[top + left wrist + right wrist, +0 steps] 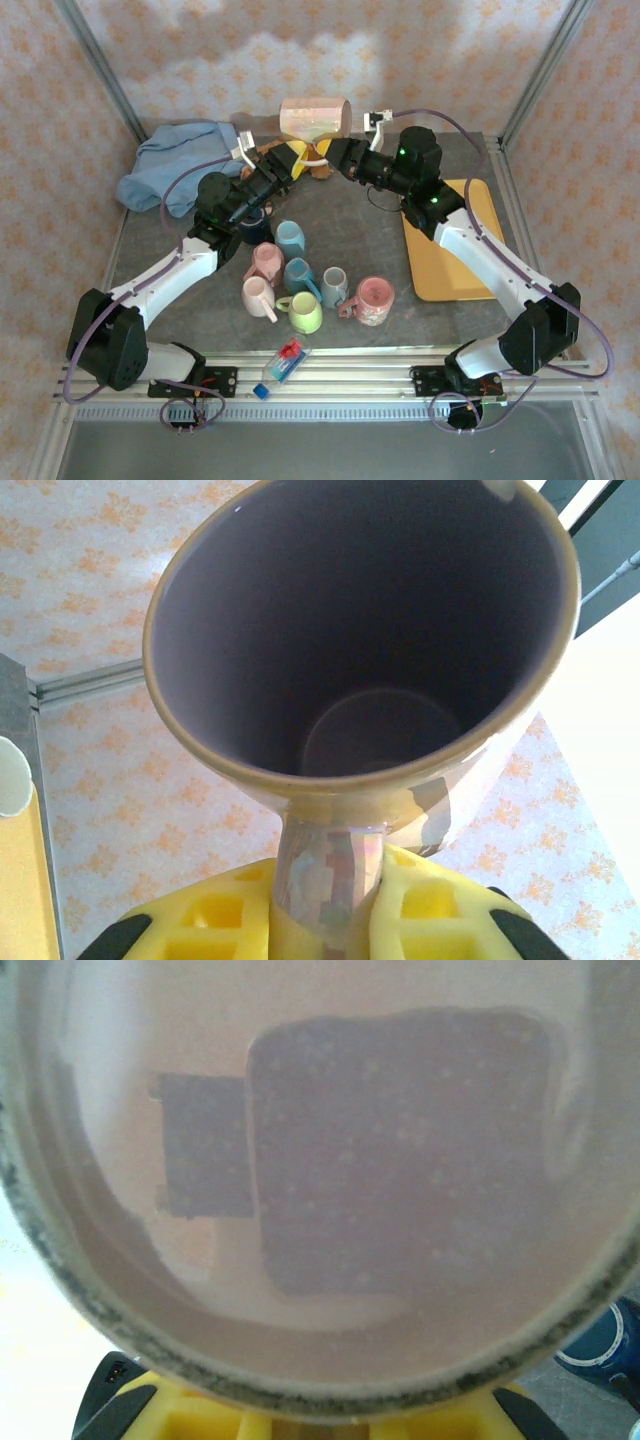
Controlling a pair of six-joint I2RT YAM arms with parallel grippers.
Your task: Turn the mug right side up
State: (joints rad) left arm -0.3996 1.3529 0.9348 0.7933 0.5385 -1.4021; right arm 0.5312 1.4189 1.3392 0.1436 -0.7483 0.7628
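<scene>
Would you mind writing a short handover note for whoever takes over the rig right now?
Left gripper: closed on the handle of the mug.
Right gripper: closed at the mug's base end.
Mug: held off the table at the back, lying sideways between both grippers.
Done: picked up.
To do: rotate it mouth up, set it down upright on the table, release.

- A large pale pink ceramic mug hangs above the back centre of the grey table, with the left gripper at its left and the right gripper at its right.
- A crumpled blue cloth lies back left.
- A flat yellow tray lies right.
- A cluster of small coloured mugs stands front centre.
- A small clear plastic bottle lies on the metal rail before them.
</scene>
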